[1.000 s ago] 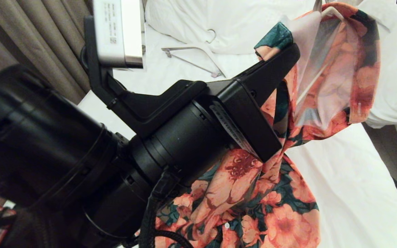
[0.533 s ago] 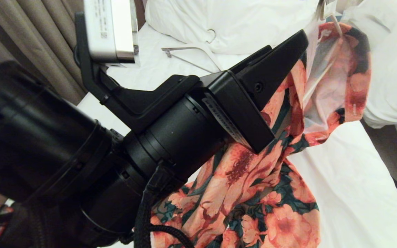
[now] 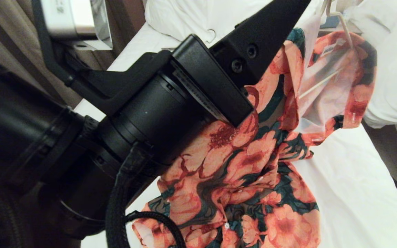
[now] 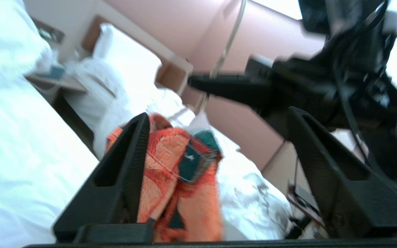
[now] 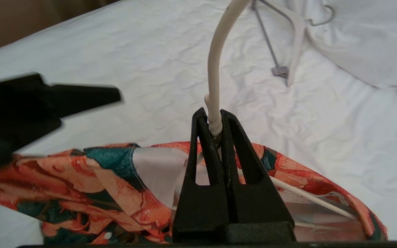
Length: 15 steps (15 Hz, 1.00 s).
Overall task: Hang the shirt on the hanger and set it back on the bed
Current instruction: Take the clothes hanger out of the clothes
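The right claw point(image 5: 215, 117) was clenched on the hanger point(image 5: 215, 69) at the base of its hook, holding it above the bed point(image 5: 115, 44). The shirt point(image 3: 253, 165) hung from the hanger, its lower part draped toward the sheet. The left claw point(image 4: 219, 137) stood spread, shirt fabric lying against one finger point(image 4: 126, 165). A second hanger point(image 5: 288, 41) lay near the pillows point(image 3: 202, 17).

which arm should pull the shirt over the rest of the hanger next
Left, probably. The left gripper is open right beside the shirt collar and carries nothing. The right gripper is shut on the hanger neck, holding it above the bed, so it can't let go.
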Available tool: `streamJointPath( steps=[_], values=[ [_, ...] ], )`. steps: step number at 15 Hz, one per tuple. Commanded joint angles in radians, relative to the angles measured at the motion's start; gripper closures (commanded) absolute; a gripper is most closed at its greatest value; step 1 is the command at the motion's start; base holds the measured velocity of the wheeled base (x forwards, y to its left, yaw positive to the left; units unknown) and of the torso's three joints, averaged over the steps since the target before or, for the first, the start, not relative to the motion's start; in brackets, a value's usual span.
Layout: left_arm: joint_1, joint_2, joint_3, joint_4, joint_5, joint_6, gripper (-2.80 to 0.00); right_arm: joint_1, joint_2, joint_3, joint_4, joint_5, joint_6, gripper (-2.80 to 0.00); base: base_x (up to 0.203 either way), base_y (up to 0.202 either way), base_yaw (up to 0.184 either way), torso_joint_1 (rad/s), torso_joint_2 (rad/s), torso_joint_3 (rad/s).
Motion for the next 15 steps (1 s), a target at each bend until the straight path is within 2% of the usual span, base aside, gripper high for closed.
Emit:
streamJointPath(
  steps=[1,5,7,10,12,13,14,15],
  values=[
    [0.028,-0.027,-0.009,-0.008,0.0,0.0,-2.8,-0.03,0.0,0.0,-0.002,-0.001,-0.004,0.0,0.0,0.0,0.0,0.0,0.0,0.0],
    [0.085,-0.028,-0.037,0.004,0.0,0.004,-2.8,-0.113,0.002,0.002,-0.005,0.001,-0.002,0.0,0.0,0.0,0.0,0.0,0.0,0.0],
    [0.144,-0.028,-0.057,0.056,0.0,0.049,-2.8,-0.151,0.005,0.003,-0.005,0.001,0.001,0.0,0.0,0.0,0.0,0.0,0.0,0.0],
    [0.25,-0.073,-0.114,0.228,0.01,0.101,-2.8,-0.206,0.005,0.0,-0.006,0.004,0.002,0.0,0.0,0.0,0.0,0.0,0.0,0.0],
    [0.293,-0.135,-0.147,0.352,0.011,0.104,-2.8,-0.229,0.008,-0.001,-0.006,0.004,0.004,0.0,0.0,0.0,0.0,0.0,0.0,0.0],
    [0.312,-0.158,-0.152,0.379,0.01,0.103,-2.8,-0.232,0.008,-0.001,-0.006,0.001,0.004,0.0,0.0,0.0,0.0,0.0,0.0,0.0],
    [0.321,-0.169,-0.152,0.383,0.012,0.103,0.0,-0.232,0.006,-0.002,-0.006,0.0,0.002,0.0,0.0,0.0,0.0,0.0,0.0,0.0],
    [0.331,-0.181,-0.153,0.384,0.011,0.103,0.0,-0.232,0.006,-0.003,-0.006,-0.002,0.001,0.0,0.0,0.0,0.0,0.0,0.0,0.0]
  ],
)
